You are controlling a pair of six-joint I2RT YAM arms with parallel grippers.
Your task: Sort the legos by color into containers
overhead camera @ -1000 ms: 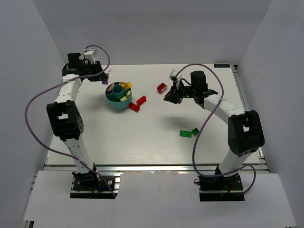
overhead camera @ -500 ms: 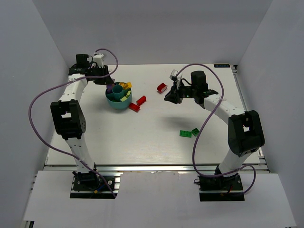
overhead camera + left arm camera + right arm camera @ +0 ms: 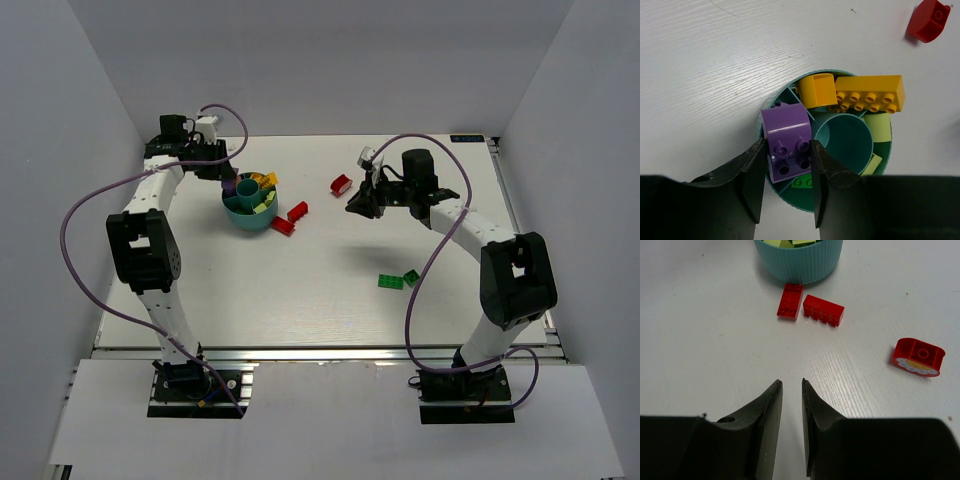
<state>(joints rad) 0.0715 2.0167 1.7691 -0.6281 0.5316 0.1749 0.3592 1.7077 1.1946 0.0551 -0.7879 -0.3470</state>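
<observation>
Left pincer (image 3: pixel 787 152) holds purple brick (image 3: pixel 786 131) above cup (image 3: pixel 846 138).

Gripped purple brick (image 3: pixel 786 135) above teal cup (image 3: pixel 845 141); red bricks (image 3: pixel 790 300) beside it.

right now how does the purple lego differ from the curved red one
The purple lego is clamped in the left gripper over the teal cup; the curved red lego lies loose on the table. The purple lego is plain; the red one shows a white and yellow pattern on one face. Both have studs.
</observation>
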